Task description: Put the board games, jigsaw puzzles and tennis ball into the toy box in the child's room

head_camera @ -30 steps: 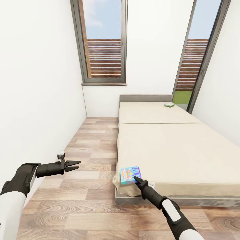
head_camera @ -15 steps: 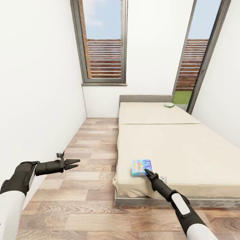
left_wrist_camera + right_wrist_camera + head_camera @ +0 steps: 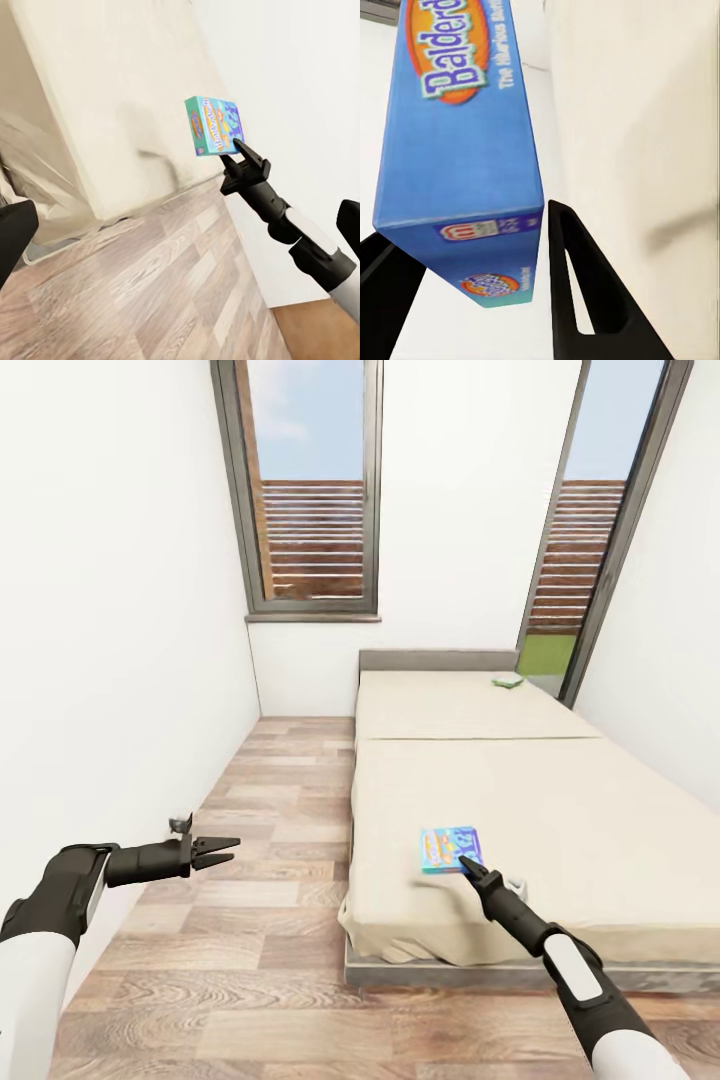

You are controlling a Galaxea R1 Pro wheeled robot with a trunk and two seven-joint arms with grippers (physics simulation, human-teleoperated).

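One board game [image 3: 452, 849] [image 3: 508, 679] on bed [image 3: 560, 800]; right gripper [image 3: 466, 863] holding another above it.

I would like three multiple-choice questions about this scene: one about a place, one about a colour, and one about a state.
1. Where is the green board game?
A. on the floor
B. on the bed, near the headboard
C. in the left gripper

2. What is the main colour of the board game at the right gripper?
A. blue
B. red
C. black

3. What is the state of the left gripper?
A. shut on a ball
B. shut on a box
C. open, holding nothing

Answers: 1 B, it lies at the bed's far end; 2 A, the right wrist view shows its blue sides; 3 C, its fingers are spread apart above the floor.
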